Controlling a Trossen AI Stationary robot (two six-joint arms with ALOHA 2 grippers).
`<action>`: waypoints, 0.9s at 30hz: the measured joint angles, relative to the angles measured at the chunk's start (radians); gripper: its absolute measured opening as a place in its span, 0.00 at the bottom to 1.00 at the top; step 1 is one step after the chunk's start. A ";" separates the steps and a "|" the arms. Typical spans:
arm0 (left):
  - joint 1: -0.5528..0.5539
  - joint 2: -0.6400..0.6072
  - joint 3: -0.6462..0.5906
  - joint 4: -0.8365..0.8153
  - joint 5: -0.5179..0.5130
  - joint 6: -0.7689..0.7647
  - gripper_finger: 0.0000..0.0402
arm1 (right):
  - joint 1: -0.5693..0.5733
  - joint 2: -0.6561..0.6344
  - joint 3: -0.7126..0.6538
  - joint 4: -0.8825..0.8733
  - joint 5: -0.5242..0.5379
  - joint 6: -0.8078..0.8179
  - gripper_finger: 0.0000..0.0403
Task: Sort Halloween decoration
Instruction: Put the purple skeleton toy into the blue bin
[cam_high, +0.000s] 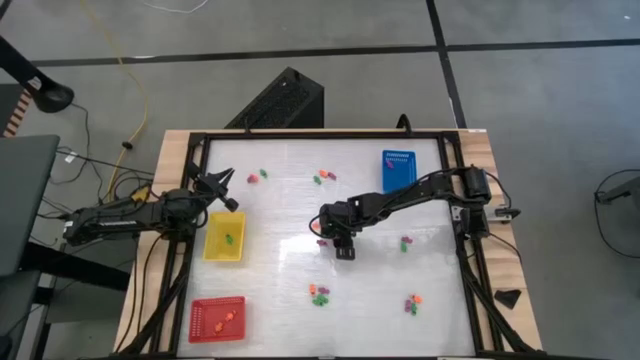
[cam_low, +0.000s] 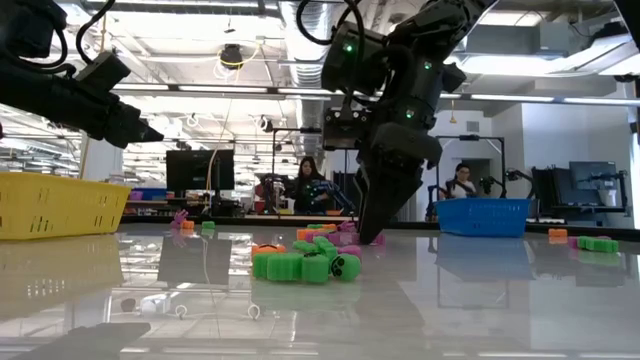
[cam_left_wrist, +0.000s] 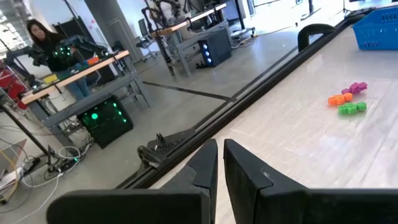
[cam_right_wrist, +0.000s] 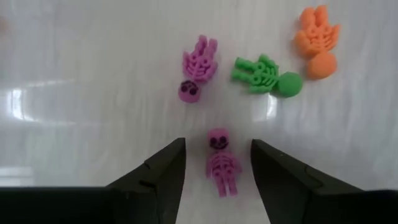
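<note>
While the left arm waits, the right gripper (cam_right_wrist: 217, 168) straddles one purple skeleton piece (cam_right_wrist: 222, 163) near the table's middle.

Over at the table's left edge, the left gripper (cam_high: 222, 187) hangs with its fingers pressed together and empty beyond the yellow mesh tray (cam_high: 224, 237), which already holds a green piece; the red tray (cam_high: 217, 318) nearer the front corner carries orange ones, so colour seems to decide each bin. Mid-table, the right gripper stands spread wide with a dark finger on either side of the purple figure, gripping nothing yet, probably lined up to pinch it. Just beyond lie another purple skeleton (cam_right_wrist: 197, 67), a green one (cam_right_wrist: 264, 73) and an orange one (cam_right_wrist: 317, 40), small, soft-looking moulded shapes flat on the glossy white table (cam_high: 280, 200). Farther right sits the blue tray (cam_high: 397, 169), the likely home for purples.
</note>
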 joint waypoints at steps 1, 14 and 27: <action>0.000 0.001 0.000 0.000 0.000 0.000 0.04 | 0.004 0.002 0.000 -0.005 0.014 0.000 0.51; 0.000 0.007 0.000 0.000 -0.002 0.000 0.04 | 0.059 -0.010 -0.002 -0.044 0.157 -0.007 0.12; 0.000 0.007 0.000 0.000 -0.002 0.000 0.04 | -0.050 -0.304 -0.008 -0.402 0.193 -0.056 0.10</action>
